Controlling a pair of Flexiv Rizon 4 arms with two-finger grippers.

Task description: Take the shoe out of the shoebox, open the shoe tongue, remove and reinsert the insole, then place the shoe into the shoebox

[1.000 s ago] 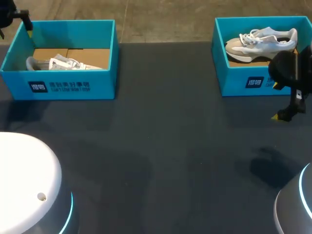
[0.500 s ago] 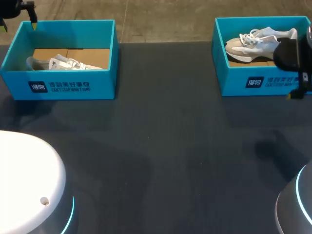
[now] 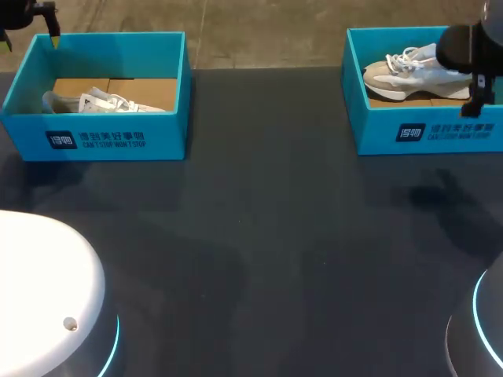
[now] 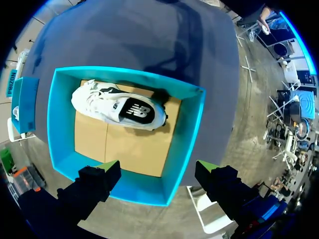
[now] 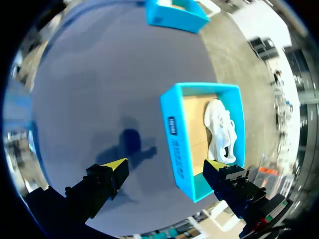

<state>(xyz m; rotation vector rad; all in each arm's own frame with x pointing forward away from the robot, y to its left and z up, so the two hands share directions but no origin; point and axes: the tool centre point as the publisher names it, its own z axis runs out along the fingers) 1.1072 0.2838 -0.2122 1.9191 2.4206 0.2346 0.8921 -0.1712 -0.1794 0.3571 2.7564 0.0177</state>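
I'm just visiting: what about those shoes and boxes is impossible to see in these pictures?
- Head view: the left shoe's lower side, behind the left shoebox's front wall.
- Head view: the right shoe's heel, covered by the right arm.
- All views: the toe ends of the insoles, inside the shoes.

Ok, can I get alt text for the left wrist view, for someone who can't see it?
Seen from above, a white shoe sits upright in an open blue shoebox on a dark table. The left gripper hangs open above the box's near edge, holding nothing.
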